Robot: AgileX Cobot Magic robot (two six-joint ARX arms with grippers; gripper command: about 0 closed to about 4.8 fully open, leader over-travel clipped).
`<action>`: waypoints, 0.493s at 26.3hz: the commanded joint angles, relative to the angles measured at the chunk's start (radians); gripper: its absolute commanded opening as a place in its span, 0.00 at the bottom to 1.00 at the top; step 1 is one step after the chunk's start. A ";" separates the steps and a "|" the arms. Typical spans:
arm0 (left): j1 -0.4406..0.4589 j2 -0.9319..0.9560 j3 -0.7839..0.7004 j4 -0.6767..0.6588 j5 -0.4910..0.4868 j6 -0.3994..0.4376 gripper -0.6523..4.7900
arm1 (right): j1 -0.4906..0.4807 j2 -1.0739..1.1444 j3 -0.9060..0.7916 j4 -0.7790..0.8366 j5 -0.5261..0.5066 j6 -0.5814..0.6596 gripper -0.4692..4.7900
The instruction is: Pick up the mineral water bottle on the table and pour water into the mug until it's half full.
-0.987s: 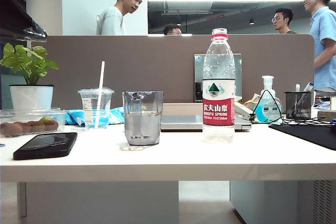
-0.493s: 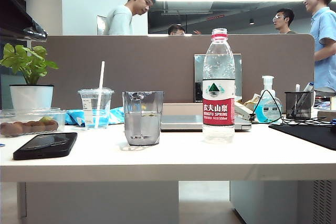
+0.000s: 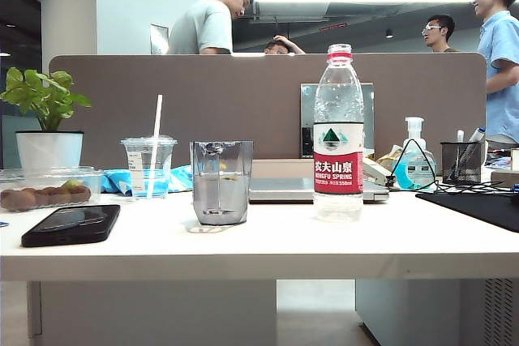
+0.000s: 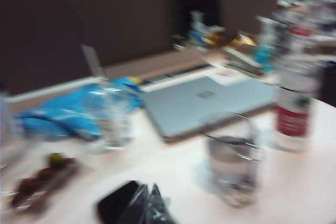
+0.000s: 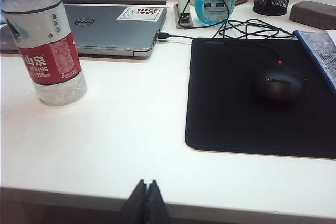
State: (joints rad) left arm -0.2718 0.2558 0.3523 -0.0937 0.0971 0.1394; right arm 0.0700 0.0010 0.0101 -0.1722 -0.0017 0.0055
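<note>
The mineral water bottle (image 3: 337, 131) stands upright, cap off, right of centre on the white table (image 3: 259, 249). To its left stands the clear grey mug (image 3: 220, 182), holding some water. Neither gripper shows in the exterior view. The left wrist view is blurred by motion. In it my left gripper (image 4: 149, 188) hovers over the table's near side with its tips together and nothing held, the mug (image 4: 232, 166) and bottle (image 4: 294, 103) well ahead. My right gripper (image 5: 146, 183) is shut and empty at the table's front edge, far short of the bottle (image 5: 44, 45).
A black phone (image 3: 71, 224), a fruit container (image 3: 45, 188), a lidded cup with a straw (image 3: 147, 166) and a potted plant (image 3: 47, 119) fill the left side. A laptop (image 3: 284, 188) lies behind the bottle. A mouse (image 5: 278, 83) sits on a black pad (image 5: 236, 103) at the right.
The dark arm part at the exterior view's upper left has gone out of the picture. A person behind the divider walked right. Bottle and mug have not moved.
</note>
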 commanded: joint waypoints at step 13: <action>0.301 -0.239 -0.277 -0.002 0.080 -0.095 0.11 | 0.000 0.000 0.005 0.011 0.002 0.002 0.08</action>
State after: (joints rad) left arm 0.0296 0.0326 0.0879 -0.1101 0.1890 0.0509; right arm 0.0700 0.0010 0.0101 -0.1726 -0.0017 0.0055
